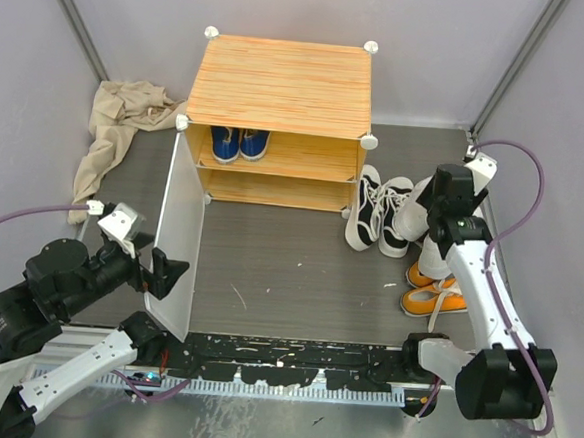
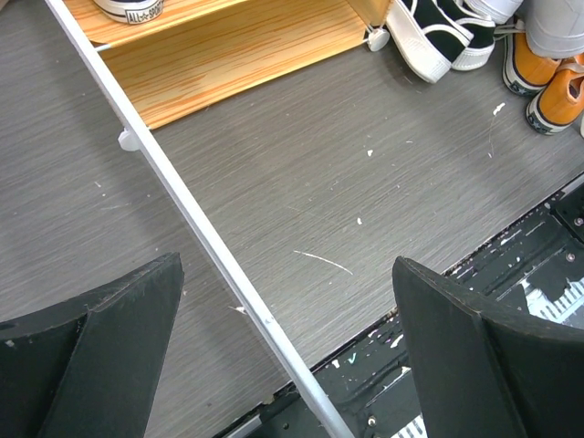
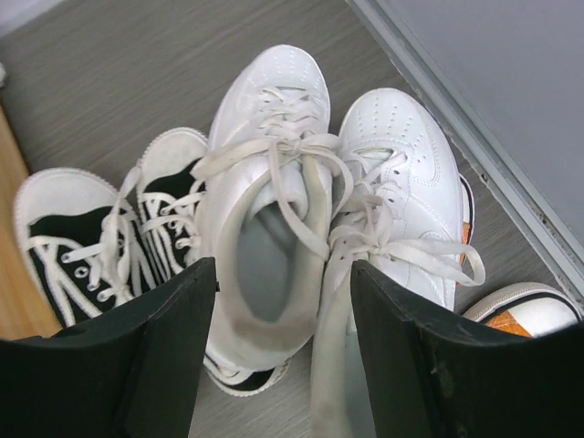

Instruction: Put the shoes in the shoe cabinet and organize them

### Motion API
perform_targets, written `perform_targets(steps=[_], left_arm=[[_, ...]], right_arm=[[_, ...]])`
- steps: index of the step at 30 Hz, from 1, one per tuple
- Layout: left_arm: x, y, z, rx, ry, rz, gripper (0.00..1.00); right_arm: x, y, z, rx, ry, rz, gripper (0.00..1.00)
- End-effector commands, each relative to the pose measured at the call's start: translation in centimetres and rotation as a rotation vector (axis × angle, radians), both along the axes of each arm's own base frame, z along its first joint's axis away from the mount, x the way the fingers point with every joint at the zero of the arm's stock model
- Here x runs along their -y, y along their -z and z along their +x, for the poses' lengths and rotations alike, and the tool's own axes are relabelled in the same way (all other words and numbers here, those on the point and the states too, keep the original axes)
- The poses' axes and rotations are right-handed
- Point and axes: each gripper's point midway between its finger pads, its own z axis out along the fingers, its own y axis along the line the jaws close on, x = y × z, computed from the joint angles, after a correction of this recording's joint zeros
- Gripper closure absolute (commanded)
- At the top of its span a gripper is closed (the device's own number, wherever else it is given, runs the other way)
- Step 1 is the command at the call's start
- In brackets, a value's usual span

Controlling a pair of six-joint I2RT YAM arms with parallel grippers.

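The shoe cabinet [image 1: 281,83] stands at the back with its pale door [image 1: 180,241] swung open towards me. Blue shoes [image 1: 239,143] sit on its upper shelf. Right of it lie black high-tops [image 1: 378,210], orange shoes [image 1: 432,294] and a white pair [image 1: 412,219]. My right gripper [image 3: 278,274] is part open at the white shoes [image 3: 265,182]: one finger is by the left shoe's outer heel and the other is in the right shoe's [image 3: 392,173] opening. My left gripper [image 2: 287,265] is open, straddling the door's thin edge [image 2: 201,228] without touching it.
A beige cloth [image 1: 118,127] lies crumpled at the back left by the grey wall. The black high-tops [image 3: 82,237] lie right beside the white pair, and an orange toe [image 3: 520,315] shows by the right wall's rail. Black arm bases run along the near edge [image 1: 292,364].
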Motion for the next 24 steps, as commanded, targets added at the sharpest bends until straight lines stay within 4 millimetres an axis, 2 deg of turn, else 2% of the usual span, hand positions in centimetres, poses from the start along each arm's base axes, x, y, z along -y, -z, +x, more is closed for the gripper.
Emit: perform_targets(steps=[1,7,12,16,18,20,24], left_arm=[[0.6,-0.7,0.6,0.020,0.006,-0.008,0.02],[0.5,-0.3,0.9,0.023,-0.004,0.010,0.02],[0.6,0.3,1.1,0.006,-0.004,0.021,0.02],[0.6,0.6,1.1,0.000,-0.007,0.026,0.02],[0.6,0.7,1.2,-0.003,-0.010,0.028,0.02],[0.6,0.8,1.3,-0.004,-0.014,0.030,0.02],[0.8,1.0,1.5,-0.006,-0.013,0.034,0.02]], right_arm=[[0.8,0.8,1.9,0.030,-0.006,0.086,0.36],[1.7,4.3,2.5,-0.016,-0.008,0.146,0.40],[1.8,7.8,2.1,-0.067,-0.019,0.186,0.41],[1.6,9.8,1.7,-0.104,-0.023,0.202,0.41],[1.6,10.0,1.2,-0.119,-0.019,0.205,0.40],[1.8,9.3,0.5,-0.095,-0.004,0.199,0.40],[1.4,5.7,-0.2,-0.017,-0.022,0.197,0.38]])
